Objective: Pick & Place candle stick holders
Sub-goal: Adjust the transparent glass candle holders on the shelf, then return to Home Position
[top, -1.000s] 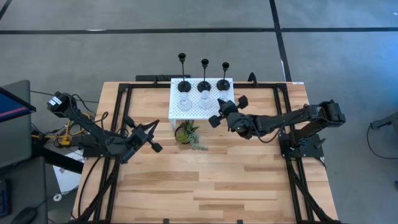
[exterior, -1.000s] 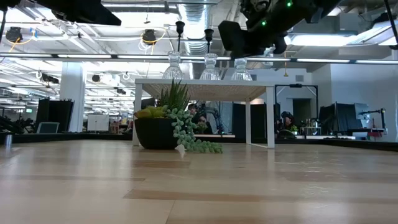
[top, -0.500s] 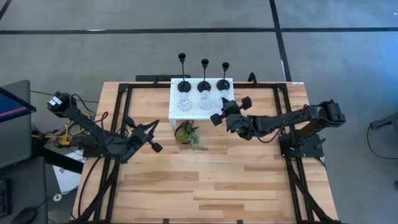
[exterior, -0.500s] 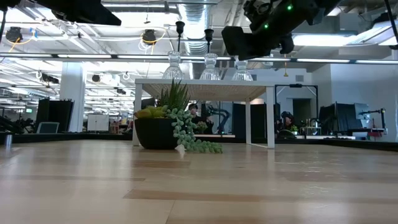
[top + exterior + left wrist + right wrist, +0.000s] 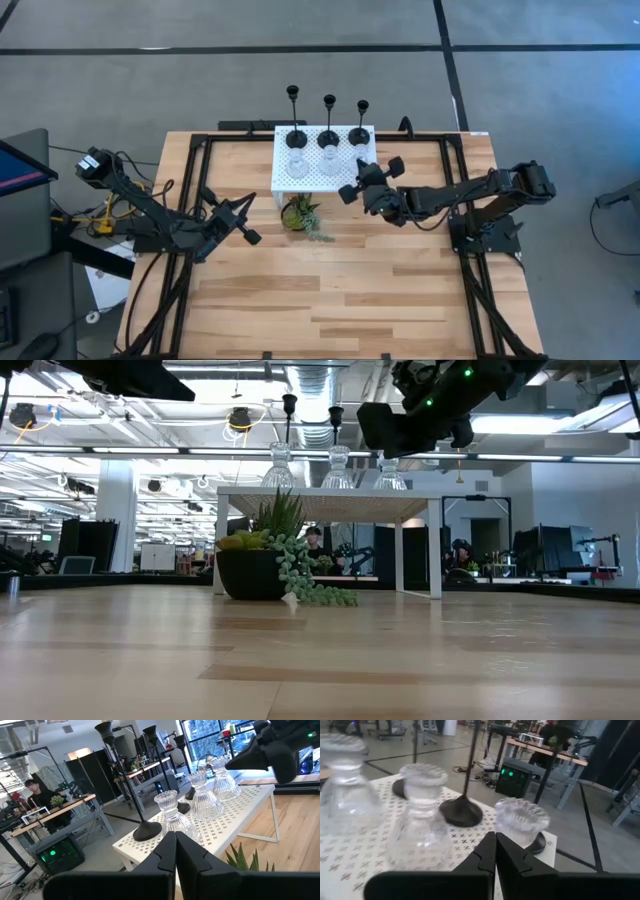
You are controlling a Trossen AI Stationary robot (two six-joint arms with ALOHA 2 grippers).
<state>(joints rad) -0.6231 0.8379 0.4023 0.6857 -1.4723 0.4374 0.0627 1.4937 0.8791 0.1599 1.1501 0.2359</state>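
Three black candle stick holders (image 5: 328,120) stand by their round bases in the far row of a white perforated stand (image 5: 312,178). Three short clear glass holders (image 5: 327,163) stand in its near row. My right gripper (image 5: 362,172) is shut and hovers above the stand's near right corner. Its fingertips (image 5: 495,836) are just short of the rightmost glass holder (image 5: 520,822); I cannot tell whether they touch it. My left gripper (image 5: 240,207) is shut and empty, left of the stand and above the table. It looks toward the glass holders (image 5: 172,817).
A small green potted plant (image 5: 300,213) stands on the table against the stand's near side, between the two grippers. A black frame (image 5: 190,150) runs along the table's edges. Bare wood (image 5: 330,300) covers the near half.
My right gripper has shifted a little and is moving now. The holders have not moved.
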